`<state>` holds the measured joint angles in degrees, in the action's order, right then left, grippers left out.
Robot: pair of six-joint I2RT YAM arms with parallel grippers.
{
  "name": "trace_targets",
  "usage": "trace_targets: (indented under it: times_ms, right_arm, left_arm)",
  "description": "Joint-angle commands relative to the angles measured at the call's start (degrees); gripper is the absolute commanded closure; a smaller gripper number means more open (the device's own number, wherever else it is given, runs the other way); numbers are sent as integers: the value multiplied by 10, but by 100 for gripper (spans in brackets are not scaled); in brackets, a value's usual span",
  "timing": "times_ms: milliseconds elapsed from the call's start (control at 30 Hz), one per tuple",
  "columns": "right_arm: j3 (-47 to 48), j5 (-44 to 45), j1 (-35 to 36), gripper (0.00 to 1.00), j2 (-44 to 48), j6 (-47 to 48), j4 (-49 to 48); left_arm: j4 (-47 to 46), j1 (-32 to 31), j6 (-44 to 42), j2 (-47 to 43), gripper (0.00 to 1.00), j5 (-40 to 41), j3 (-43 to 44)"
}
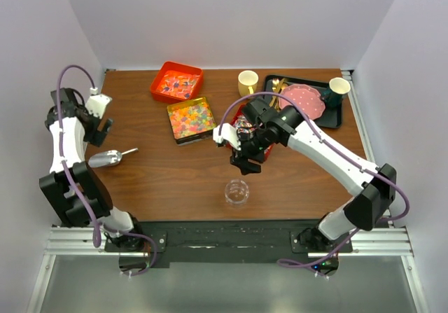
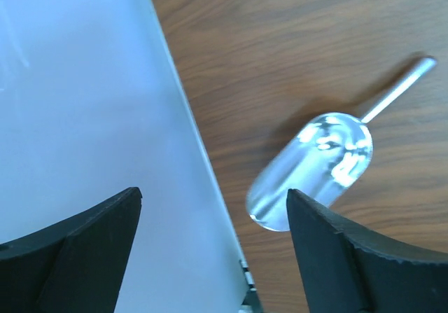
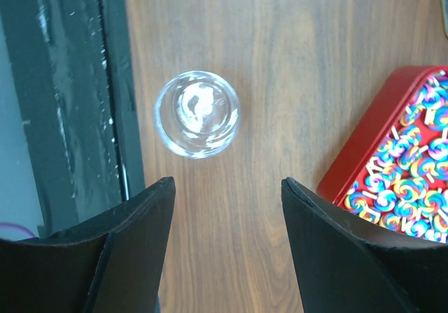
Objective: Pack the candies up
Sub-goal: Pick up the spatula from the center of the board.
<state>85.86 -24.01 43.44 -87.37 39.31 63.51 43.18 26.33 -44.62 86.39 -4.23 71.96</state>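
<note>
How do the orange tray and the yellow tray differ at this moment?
Colour: the orange tray has orange walls; the yellow tray has a yellow rim. Contents: the orange tray holds orange-red candies with some blue, the yellow tray red, yellow and green gummies. Place: the orange tray sits farther back, the yellow tray in front of it. Both are squarish and open-topped.

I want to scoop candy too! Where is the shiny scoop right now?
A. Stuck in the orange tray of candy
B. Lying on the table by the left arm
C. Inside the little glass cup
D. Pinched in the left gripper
B: the metal scoop lies flat on the wooden table, and the left gripper above it is open, with nothing between its fingers.
</note>
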Motion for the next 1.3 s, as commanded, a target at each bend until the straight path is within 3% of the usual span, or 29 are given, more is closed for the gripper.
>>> trace_targets:
  times_ms: [0,567,967,1100,1267]
  right_arm:
    - [14,9,-21,34,-13,-25,-21]
    - [26,5,-28,35,-39,-11,15]
    - [-20,24,-28,35,-9,-25,3]
    - [-25,25,-28,35,-10,-26,3]
    - [-23,31,-29,35,-14,-17,9]
  left_arm:
    - [35,2,-9,33,14,32,47]
    - [125,3,-63,198,49,24,129]
    - [179,2,-59,258,53,-18,173]
    - [171,2,-20,228,42,-24,203]
    - [219,2,77,192,40,-26,218]
